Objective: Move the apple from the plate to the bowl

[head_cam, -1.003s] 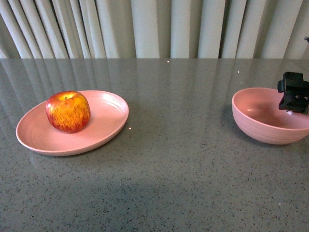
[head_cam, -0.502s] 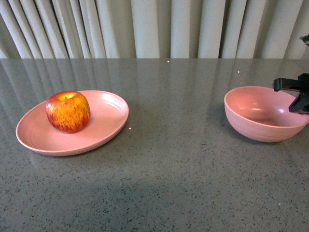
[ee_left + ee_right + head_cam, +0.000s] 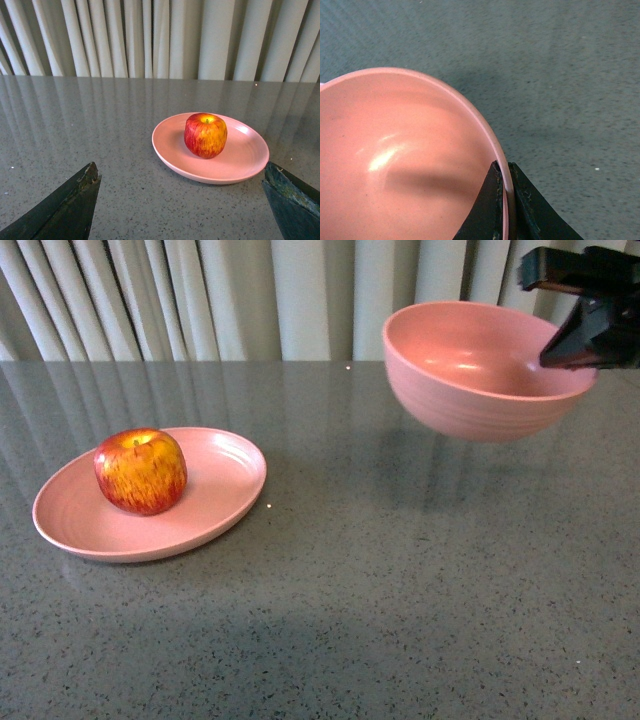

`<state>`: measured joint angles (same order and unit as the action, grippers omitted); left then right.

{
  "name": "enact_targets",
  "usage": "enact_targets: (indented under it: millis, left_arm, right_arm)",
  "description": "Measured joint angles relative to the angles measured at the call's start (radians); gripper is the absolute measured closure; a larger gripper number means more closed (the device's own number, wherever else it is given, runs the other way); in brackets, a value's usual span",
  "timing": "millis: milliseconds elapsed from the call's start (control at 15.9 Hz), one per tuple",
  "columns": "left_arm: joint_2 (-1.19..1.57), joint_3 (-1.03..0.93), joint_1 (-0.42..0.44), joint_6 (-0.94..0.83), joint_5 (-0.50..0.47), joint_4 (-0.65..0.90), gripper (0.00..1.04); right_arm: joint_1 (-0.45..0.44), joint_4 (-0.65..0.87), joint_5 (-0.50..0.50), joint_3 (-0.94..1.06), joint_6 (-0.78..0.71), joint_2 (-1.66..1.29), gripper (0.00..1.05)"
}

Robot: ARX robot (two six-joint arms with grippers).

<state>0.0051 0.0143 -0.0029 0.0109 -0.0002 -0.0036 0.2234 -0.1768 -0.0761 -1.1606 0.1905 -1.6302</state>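
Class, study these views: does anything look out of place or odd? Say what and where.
No: the bowl hangs in the air above the table on the right, with the right gripper pinching its rim. That is not odd, because the gripper is carrying it; the apple sits on the plate far to the left.

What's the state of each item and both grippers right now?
apple: on the plate, stem up, not gripped
plate: flat on the table, holding the apple
bowl: empty, in the air above the table, held by its rim
right gripper: shut on the bowl's rim
left gripper: open, empty, facing the plate
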Motion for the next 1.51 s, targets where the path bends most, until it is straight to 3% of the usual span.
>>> enact_targets:
  millis: [376, 1254, 1505]
  left_arm:
    - [0.000, 0.000, 0.000, 0.000, 0.000, 0.000, 0.07]
    - [0.000, 0.000, 0.000, 0.000, 0.000, 0.000, 0.07]
    - [0.000, 0.000, 0.000, 0.000, 0.000, 0.000, 0.07]
  right_arm:
    - [0.171, -0.006, 0.070, -0.079, 0.012, -0.176, 1.02]
    - [0.209, -0.003, 0.097, -0.138, 0.053, -0.317, 1.01]
    - [0.206, -0.001, 0.087, -0.134, 0.054, -0.315, 0.59]
